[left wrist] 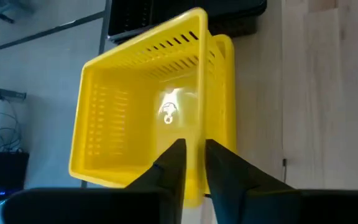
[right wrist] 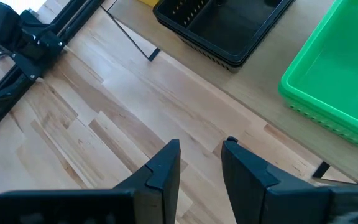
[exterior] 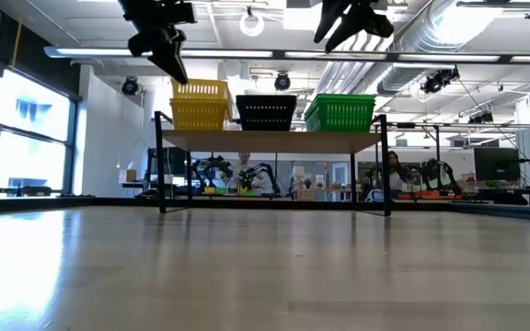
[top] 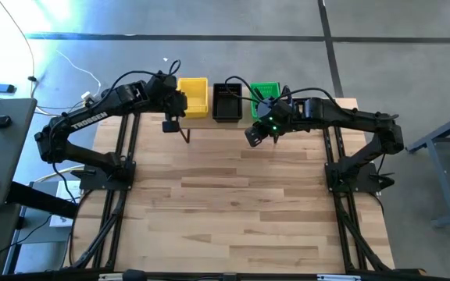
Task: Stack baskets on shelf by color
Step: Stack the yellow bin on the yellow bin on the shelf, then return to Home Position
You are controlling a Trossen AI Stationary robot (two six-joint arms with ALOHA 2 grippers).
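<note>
three colour stacks on the shelf, both hands above it

surface (top: 241, 211): your light-wood surface; its front and middle carry nothing of the task.

shelf (exterior: 270, 141): a low light-wood board on thin black legs at the far edge of the surface. you see all the baskets sitting on it in a row.

yellow baskets (exterior: 199, 103): at the left-arm end of the shelf. in the low view the top one sits tilted and not fully seated in the one beneath. in the left wrist view the upper basket lies skewed over the lower.

black baskets (exterior: 266, 112): middle of the shelf, just beside the yellow ones, nested level. how many are in the stack you cannot tell.

green baskets (exterior: 340, 112): at the right-arm end, just beside the black ones, nested level.

left hand (left wrist: 193, 155): above the near wall of the top yellow basket. its fingers stand narrow, with that wall's rim in the gap between them. whether they press on it you cannot tell.

right hand (right wrist: 200, 157): raised over the shelf's front edge near the green baskets, fingers narrowly apart, holding nothing.
</note>
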